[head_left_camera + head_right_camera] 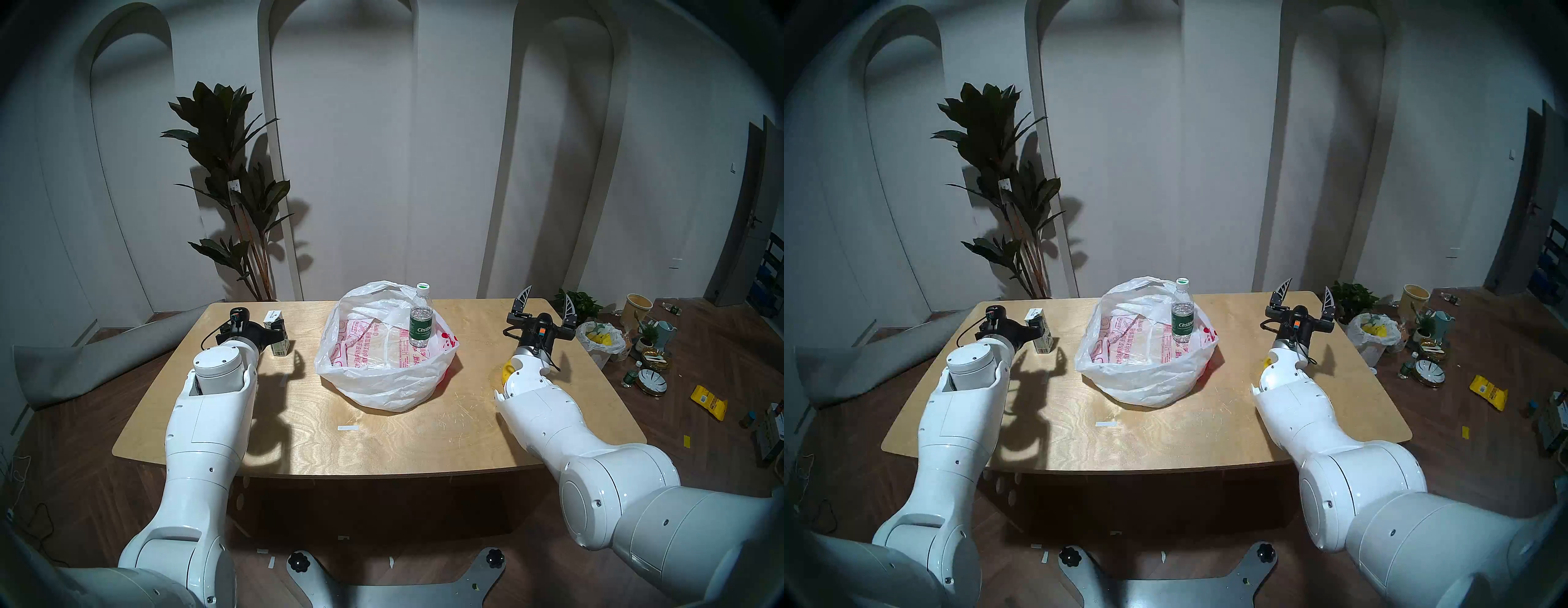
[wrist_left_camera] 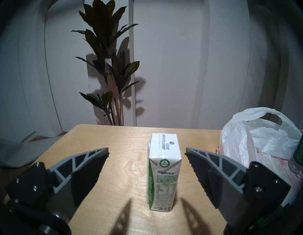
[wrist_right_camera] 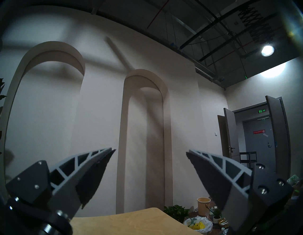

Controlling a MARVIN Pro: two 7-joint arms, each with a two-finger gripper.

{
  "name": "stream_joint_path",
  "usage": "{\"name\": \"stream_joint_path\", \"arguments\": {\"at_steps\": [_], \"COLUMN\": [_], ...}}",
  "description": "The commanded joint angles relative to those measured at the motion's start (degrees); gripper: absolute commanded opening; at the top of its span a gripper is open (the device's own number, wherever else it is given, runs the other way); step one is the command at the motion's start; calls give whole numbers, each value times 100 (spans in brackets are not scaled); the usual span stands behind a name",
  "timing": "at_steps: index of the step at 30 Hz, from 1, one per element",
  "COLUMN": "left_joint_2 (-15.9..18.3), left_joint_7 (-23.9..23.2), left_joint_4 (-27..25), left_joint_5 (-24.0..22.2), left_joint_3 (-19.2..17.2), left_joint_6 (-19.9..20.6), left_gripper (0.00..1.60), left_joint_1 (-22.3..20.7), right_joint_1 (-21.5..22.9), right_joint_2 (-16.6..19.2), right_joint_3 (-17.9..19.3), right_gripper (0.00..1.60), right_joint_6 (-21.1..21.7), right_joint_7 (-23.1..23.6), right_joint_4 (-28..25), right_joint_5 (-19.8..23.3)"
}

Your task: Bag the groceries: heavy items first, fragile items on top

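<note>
Left wrist view: left pincer (image 2: 146, 157) open, straddling upright carton (image 2: 163, 172) on table (image 2: 114, 213) left of bag (image 1: 382, 373) — advance, centre it, clamp mid-body, lift vertical; right pincer (image 1: 547, 308) open, idle.

2 head views high over the table (image 1: 382, 433), shared bag (image 1: 382, 365) (wrist views low, wall-facing)

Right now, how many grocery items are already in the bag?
1: the water bottle stands in the bag. The carton and banana remain on the table; bag folds may hide more.
</note>
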Motion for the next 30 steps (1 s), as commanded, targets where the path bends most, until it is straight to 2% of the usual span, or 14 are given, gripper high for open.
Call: {"name": "stream_joint_path", "arguments": {"at_steps": [1,11,19,30], "left_joint_2": [29,-47,-195,-174], "left_joint_7": [-15,-31,-106,-155], "left_joint_4": [-12,104,241,426], "left_joint_5": [-25,-121,-206,-258], "left_joint_3": [-5,43,230,296], "left_joint_6": [-64,-69,-72,-82], "left_gripper": [160,160,160,160], "left_joint_1": [-304,-384,-431,-482], "right_joint_1": [66,55,-12,-43], "right_joint_2": [-5,-21,-47,-66], "right_joint_3": [4,-5,-1,-3], "right_gripper": [160,160,160,160], "right_joint_6": [98,264,454,651], "right_joint_7": [40,117,199,295], "right_joint_4": [-185,-293,-390,-519], "right_joint_5": [18,21,38,69]}}
